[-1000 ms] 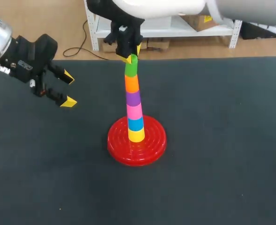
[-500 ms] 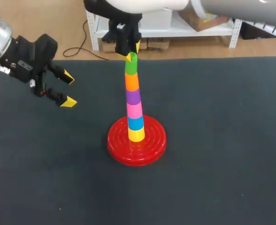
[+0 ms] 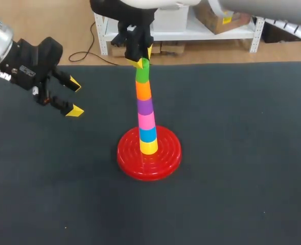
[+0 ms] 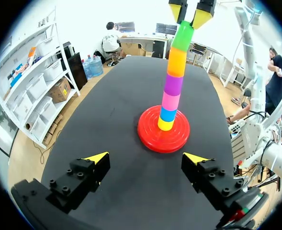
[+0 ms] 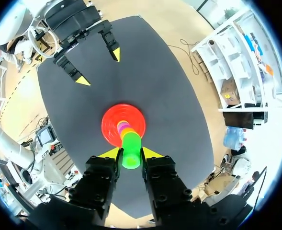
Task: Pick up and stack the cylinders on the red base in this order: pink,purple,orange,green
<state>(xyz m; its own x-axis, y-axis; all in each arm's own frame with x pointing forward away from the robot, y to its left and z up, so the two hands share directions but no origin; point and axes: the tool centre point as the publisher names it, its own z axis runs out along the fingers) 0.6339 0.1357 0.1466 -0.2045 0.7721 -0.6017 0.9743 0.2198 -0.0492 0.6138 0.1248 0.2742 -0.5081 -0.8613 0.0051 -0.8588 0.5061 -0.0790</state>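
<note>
The green cylinder (image 3: 142,73) tops a column on the red base (image 3: 165,158). Below it, in order, sit orange (image 3: 143,90), purple (image 3: 145,106), pink (image 3: 146,121), blue (image 3: 148,135) and yellow (image 3: 149,147) cylinders, the yellow one resting on the base's centre. The base stands near the middle of the dark worktop (image 3: 242,153).

The right end effector (image 3: 142,58) hangs straight over the column, pointing down. In the right wrist view its yellow-tipped fingers press the green cylinder (image 5: 130,146) from both sides — clamped on it near its upper end, with the base visible beneath.

The left end effector (image 3: 74,97) hovers above the worktop, well apart from the base, its fingers spread wide with nothing between them. From the left wrist view the column stands ahead of the open fingers — the green cylinder (image 4: 183,36) at its top, flanked by the other arm's yellow tips.
</note>
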